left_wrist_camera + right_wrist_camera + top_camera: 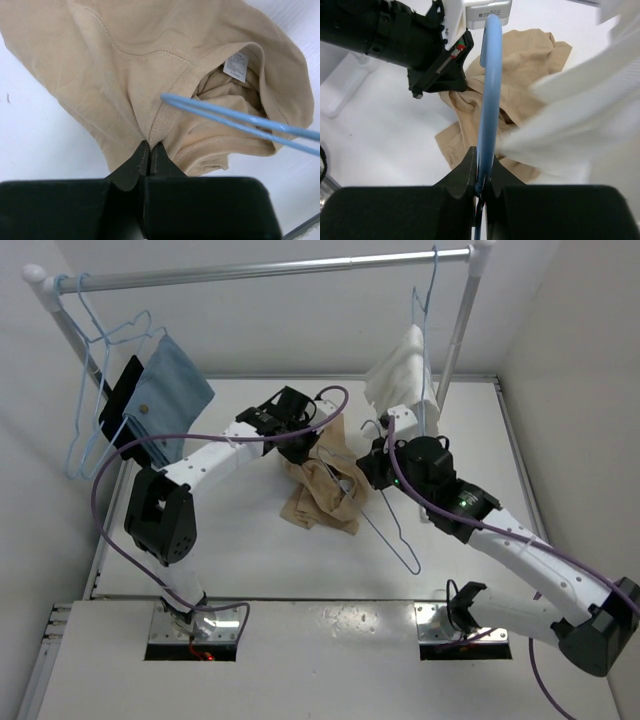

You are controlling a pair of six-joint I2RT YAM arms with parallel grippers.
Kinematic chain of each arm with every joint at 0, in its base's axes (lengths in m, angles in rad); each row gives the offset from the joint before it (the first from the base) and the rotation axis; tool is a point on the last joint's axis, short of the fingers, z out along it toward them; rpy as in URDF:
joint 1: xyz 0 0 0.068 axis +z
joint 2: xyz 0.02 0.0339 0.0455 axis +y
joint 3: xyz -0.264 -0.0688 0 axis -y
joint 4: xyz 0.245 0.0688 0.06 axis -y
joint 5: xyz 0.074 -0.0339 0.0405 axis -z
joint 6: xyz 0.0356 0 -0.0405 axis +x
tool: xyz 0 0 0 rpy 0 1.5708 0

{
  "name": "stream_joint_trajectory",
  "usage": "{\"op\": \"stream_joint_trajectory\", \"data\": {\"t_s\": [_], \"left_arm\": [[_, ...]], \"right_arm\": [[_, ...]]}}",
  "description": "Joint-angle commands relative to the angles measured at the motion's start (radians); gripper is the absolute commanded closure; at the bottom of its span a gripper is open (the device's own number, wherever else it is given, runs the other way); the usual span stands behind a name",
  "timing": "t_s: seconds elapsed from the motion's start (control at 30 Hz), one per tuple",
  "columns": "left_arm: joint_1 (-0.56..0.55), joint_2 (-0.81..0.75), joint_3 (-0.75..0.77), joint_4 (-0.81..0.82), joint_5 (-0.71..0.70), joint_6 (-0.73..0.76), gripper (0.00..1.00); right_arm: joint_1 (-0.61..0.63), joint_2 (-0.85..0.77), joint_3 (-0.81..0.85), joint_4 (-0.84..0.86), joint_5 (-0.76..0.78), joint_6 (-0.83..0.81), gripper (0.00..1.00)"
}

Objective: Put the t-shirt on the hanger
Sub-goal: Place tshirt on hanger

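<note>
Left wrist view, white neck label [236,65] too small to read, left gripper [150,147] pinching t-shirt [100,60] collar rib, right gripper [481,165] clamping hanger [490,75] wire, t-shirt mid-table nearer far edge.

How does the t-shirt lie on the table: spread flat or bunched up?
Bunched up: the t-shirt lies in crumpled folds, its collar pinched in the left gripper.

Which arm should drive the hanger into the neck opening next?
Right: the right gripper is shut on the hanger, whose tip sits at the neck opening of the t-shirt, while the left gripper pinches the collar.
</note>
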Motion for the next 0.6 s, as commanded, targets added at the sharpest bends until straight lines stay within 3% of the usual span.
{"op": "stream_joint_trajectory", "data": {"t_s": [0.0, 0.37, 0.57], "left_arm": [[0.004, -0.003, 0.038, 0.029, 0.028, -0.036, 0.99], [0.004, 0.047, 0.085, 0.056, -0.005, -0.085, 0.99], [0.004, 0.056, 0.085, 0.056, -0.014, -0.075, 0.99]], "right_arm": [[0.004, 0.048, -0.007, 0.069, 0.017, -0.04, 1.0], [0.004, 0.004, -0.194, 0.121, -0.011, 0.005, 1.0], [0.004, 0.004, -0.214, 0.155, -0.05, 0.057, 1.0]]}}
